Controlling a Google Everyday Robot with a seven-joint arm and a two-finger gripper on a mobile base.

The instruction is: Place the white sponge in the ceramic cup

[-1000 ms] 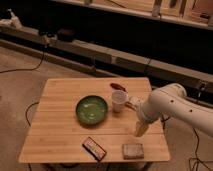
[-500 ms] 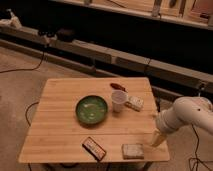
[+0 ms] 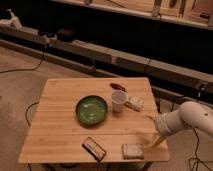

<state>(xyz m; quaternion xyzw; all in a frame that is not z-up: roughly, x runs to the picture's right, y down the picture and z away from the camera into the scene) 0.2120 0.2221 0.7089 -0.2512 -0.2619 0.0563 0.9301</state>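
Note:
The white sponge (image 3: 132,150) lies flat near the table's front edge, right of centre. The ceramic cup (image 3: 118,101) stands upright near the middle of the table, just right of the green bowl (image 3: 91,109). My gripper (image 3: 155,141) hangs at the end of the white arm (image 3: 186,120), which reaches in from the right. It points down over the table's front right corner, just right of the sponge and apart from it. The cup is well behind it, to the left.
A whitish block with a darker edge (image 3: 134,103) lies just right of the cup. A small reddish-brown object (image 3: 118,86) lies behind the cup. A dark flat packet (image 3: 94,148) lies at the front, left of the sponge. The wooden table (image 3: 60,125) has cables and a low ledge behind it.
The arm has swung from beside the cup to the right and toward the front; the gripper now hangs by the front right corner near the sponge. The objects have not moved.

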